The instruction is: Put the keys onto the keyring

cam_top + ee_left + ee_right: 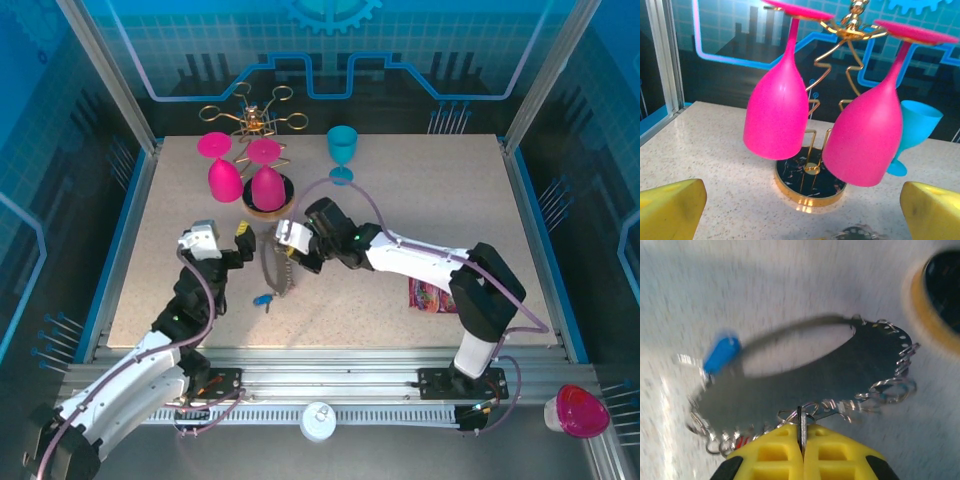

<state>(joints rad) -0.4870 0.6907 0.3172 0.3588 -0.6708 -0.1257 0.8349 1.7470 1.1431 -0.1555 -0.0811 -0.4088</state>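
Two grippers are over the middle of the table [420,200], and only one has a grip. The right gripper [801,432] has its yellow fingers [775,450] pressed together on the thin edge of the keyring [795,325], pinching it between the fringe of silvery metal bits [880,390]. From above, the keyring [278,270] hangs down from the right gripper [284,252] as a narrow dark loop, its lower end reaching the table. A blue key [263,299] hangs on the keyring at that lower end, on the left gripper's side of it; in the right wrist view its blue head [722,352] sits at the far left end of the loop. The left gripper [238,245] is just beside the keyring, across from the right gripper, with its yellow fingers [670,207] spread wide and nothing between them. Straight ahead of the left gripper [800,220] stands the gold rack [850,30] on its round black base [810,182], with two pink goblets [777,110] hanging upside down from it and a teal goblet [917,125] behind the right-hand one. A colourful packet [432,296] lies well behind the right gripper, beside its arm.
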